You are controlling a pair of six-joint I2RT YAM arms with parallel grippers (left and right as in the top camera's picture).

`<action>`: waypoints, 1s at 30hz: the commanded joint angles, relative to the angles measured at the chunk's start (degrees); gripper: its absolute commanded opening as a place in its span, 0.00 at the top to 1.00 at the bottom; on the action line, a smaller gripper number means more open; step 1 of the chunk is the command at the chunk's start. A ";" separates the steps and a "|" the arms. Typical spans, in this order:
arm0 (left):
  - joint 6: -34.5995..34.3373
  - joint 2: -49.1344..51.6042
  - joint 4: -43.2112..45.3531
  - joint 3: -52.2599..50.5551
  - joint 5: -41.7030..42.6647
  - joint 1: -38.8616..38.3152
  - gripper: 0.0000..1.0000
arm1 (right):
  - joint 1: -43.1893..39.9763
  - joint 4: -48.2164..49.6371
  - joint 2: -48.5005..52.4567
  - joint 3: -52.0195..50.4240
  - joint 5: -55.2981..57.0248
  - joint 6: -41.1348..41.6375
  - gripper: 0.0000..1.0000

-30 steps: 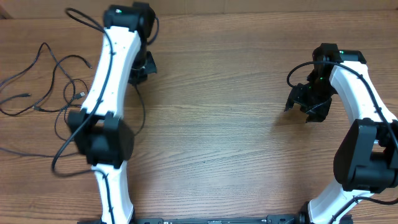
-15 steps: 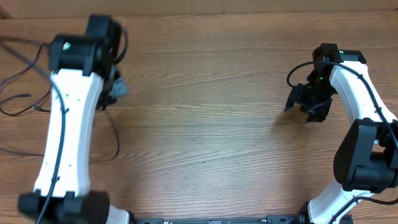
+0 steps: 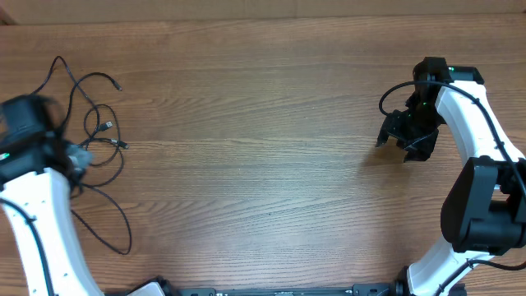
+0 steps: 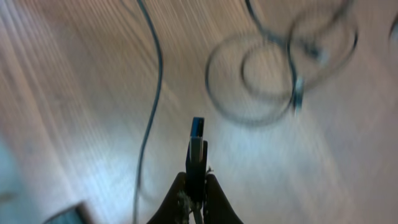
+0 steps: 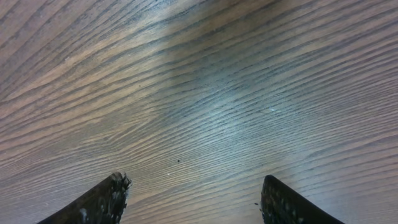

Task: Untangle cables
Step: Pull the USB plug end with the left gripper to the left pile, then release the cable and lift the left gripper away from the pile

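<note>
Several thin black cables lie in loose loops at the table's left side. My left gripper is at the far left, blurred by motion, beside those loops. In the left wrist view its jaws are shut on a cable plug with a blue tip, held above the wood. Blurred cable loops lie beyond it. My right gripper hovers at the right side, far from the cables. Its fingers are open with only bare wood between them.
The wooden table fills the view. The thicker black arm wire loops beside the right arm. A long cable strand curves toward the front left by the left arm.
My left arm has swung fast from the upper left-middle to the far left edge, uncovering the cables. The held cable has shifted. The right arm has not moved.
</note>
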 commanded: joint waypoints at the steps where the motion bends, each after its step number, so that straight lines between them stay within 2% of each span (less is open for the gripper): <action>1: -0.83 1.64 6.62 -0.31 10.21 8.24 0.96 | -0.11 0.11 -0.24 -0.11 0.39 -0.46 0.33; 4: -2.47 3.15 15.30 -0.31 17.55 14.67 0.96 | -0.11 0.09 -0.24 -0.11 0.39 -0.46 0.33; 8: -8.61 4.46 26.05 -0.28 26.62 22.73 0.96 | -0.11 0.09 -0.24 -0.11 0.39 -0.46 0.33; 13: -11.26 4.74 32.41 -0.28 29.73 27.89 0.95 | -0.11 0.15 -0.24 -0.11 0.37 -0.39 0.33; 15: -11.26 4.74 32.54 -0.28 29.73 28.98 0.79 | -0.11 0.15 -0.24 -0.11 0.39 -0.24 0.33; 16: -11.23 4.74 32.28 -0.28 29.73 29.33 0.64 | -0.11 0.13 -0.24 -0.11 0.37 -0.24 0.33; 17: -11.17 4.74 32.15 -0.28 29.70 29.40 0.34 | -0.11 0.13 -0.24 -0.11 0.37 -0.22 0.33; 18: -10.95 4.74 32.11 -0.28 29.70 29.38 0.19 | -0.11 0.13 -0.24 -0.11 0.37 -0.24 0.33; 20: -10.12 4.74 31.91 -0.28 29.83 29.27 0.02 | -0.11 0.15 -0.24 -0.11 0.37 -0.24 0.33; 24: -9.66 4.74 29.83 -0.28 30.21 29.20 0.00 | -0.11 0.13 -0.24 -0.11 0.39 -0.24 0.33; 30: -8.15 4.74 29.27 -0.28 35.39 26.25 0.03 | -0.11 0.15 -0.24 -0.11 0.37 -0.24 0.33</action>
